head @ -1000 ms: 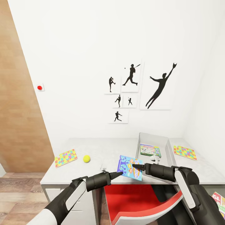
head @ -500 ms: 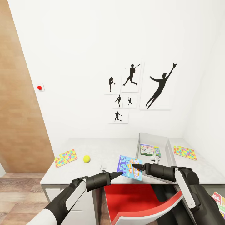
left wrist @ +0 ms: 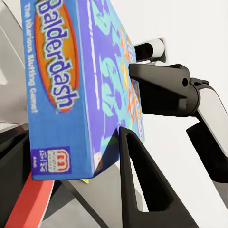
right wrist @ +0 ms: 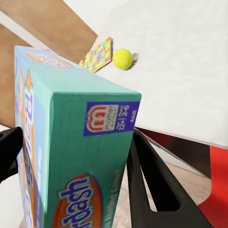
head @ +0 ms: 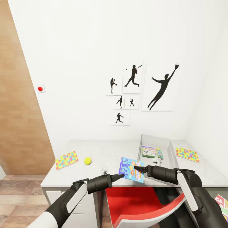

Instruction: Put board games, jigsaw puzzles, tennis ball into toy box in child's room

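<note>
Both grippers pinch the flat blue printed game box [head: 131, 169] upright above the light grey desk's [head: 110, 153] near edge; nothing has shifted.
Left gripper [head: 119, 176] and right gripper [head: 136, 168] closed on its glossy cardboard; grey sloped-sided toy box [head: 144, 139] lies far right.

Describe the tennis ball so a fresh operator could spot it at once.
Find the grey table under the baseball silhouettes. On its left part, just right of a puzzle box, sits the tennis ball. It is the one small, round, plain yellow-green thing among flat printed boxes.
</note>
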### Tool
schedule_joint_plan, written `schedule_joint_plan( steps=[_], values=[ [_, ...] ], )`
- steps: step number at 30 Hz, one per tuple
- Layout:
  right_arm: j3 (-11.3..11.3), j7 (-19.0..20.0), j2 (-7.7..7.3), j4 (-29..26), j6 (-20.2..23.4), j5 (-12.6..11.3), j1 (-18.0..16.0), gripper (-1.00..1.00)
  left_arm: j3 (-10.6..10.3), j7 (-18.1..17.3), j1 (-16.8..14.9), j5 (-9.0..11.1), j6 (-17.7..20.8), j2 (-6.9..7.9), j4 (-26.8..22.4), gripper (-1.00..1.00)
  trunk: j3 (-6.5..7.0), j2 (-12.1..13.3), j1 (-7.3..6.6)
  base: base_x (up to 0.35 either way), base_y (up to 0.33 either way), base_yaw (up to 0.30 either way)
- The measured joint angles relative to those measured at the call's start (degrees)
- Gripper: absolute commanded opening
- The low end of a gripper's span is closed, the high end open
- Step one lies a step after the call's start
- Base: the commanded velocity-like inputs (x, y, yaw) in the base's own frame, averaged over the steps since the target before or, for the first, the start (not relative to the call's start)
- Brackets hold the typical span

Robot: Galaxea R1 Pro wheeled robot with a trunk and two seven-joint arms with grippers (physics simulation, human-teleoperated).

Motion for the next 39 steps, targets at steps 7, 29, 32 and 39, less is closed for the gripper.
schedule_joint_plan(
  steps=[7, 29, 32, 39],
  values=[
    [0.04, 0.03, 0.0, 0.01, 0.11, 0.14, 0.01, -1.0, 0.15, 0.0, -0.02, 0.04, -0.4, 0.0, 0.07, 1.0, 0.0, 0.0, 0.0, 0.0, 0.0, 0.0],
    [0.02, 0.03, -0.02, 0.01, 0.1, 0.18, 0.01, -1.0, 0.33, 0.26, -0.02, 0.04, -0.24, 0.16, 0.4, 1.0, 0.0, 0.0, 0.0, 0.0, 0.0, 0.0],
    [-0.01, 0.04, -0.04, -0.02, 0.11, 0.17, 0.01, -1.0, 0.5, 0.3, -0.02, 0.04, -0.17, 0.52, 0.63, 1.0, 0.0, 0.0, 0.0, 0.0, 0.0, 0.0],
    [-0.25, 0.04, -0.16, -0.1, 0.11, 0.26, 0.01, -1.0, 0.67, 0.4, -0.02, 0.02, -0.07, 3.1, 1.32, 1.0, 0.0, 0.0, 0.0, 0.0, 0.0, 0.0]
  ],
)
